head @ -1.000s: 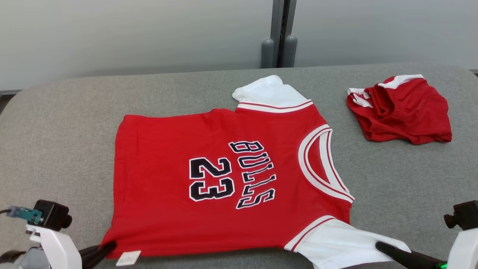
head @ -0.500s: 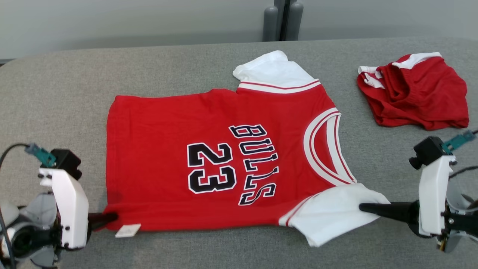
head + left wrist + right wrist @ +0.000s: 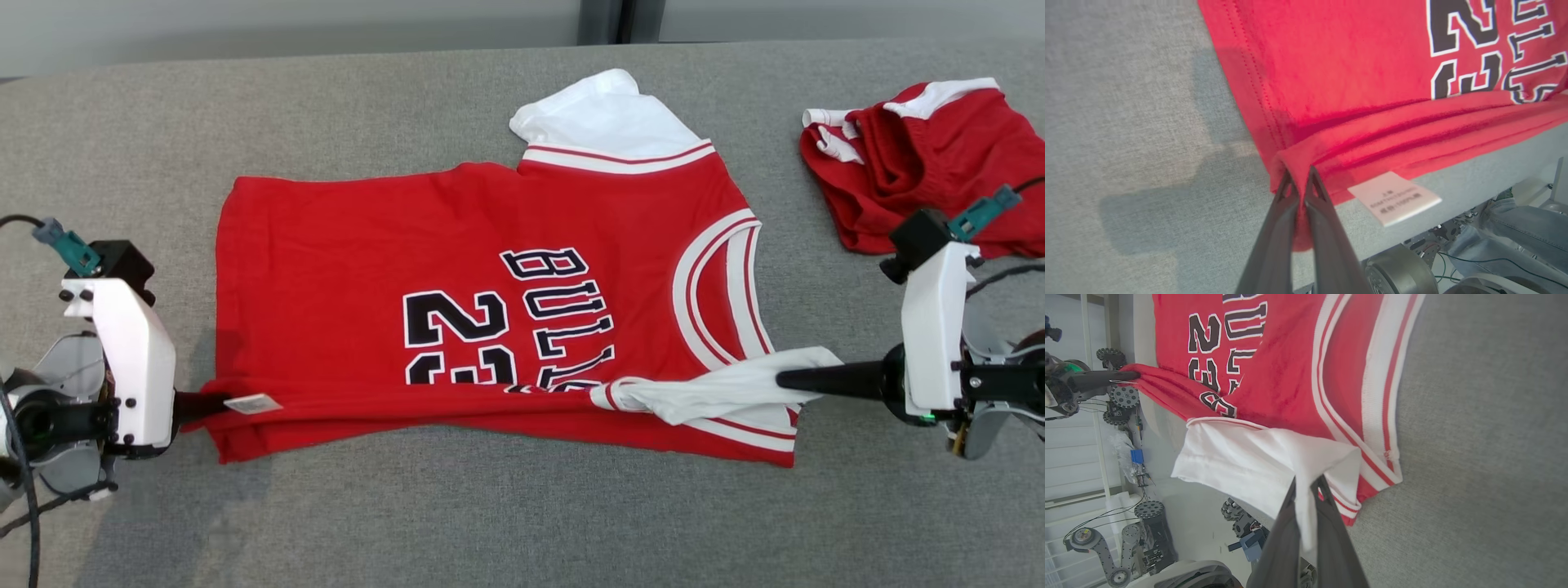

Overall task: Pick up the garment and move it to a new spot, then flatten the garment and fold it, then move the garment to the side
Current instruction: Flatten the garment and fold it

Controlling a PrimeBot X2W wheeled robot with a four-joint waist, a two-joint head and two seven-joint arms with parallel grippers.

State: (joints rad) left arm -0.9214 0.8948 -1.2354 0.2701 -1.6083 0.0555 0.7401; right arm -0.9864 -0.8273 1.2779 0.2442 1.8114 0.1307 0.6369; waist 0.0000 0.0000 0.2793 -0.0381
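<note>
The garment [image 3: 343, 269] is a red jersey with white sleeves and black "BULLS 23" lettering, spread on the grey table [image 3: 490, 523]. Its near edge is lifted and folded over toward the far side, covering part of the number. My left gripper [image 3: 214, 402] is shut on the red hem corner [image 3: 1290, 171], beside a white care label [image 3: 1394, 198]. My right gripper [image 3: 785, 380] is shut on the near white sleeve [image 3: 1274, 457], pulled taut above the cloth. The far white sleeve [image 3: 600, 118] lies flat.
A second red and white garment [image 3: 922, 155] lies crumpled at the far right of the table, just behind my right wrist camera [image 3: 918, 237]. Bare grey table surface lies in front of the jersey and to its left. Beyond the near table edge stands wheeled machinery [image 3: 1122, 396].
Both grippers have moved away from me, carrying the jersey's near edge over its front. The head camera has tilted down, shifting the whole picture.
</note>
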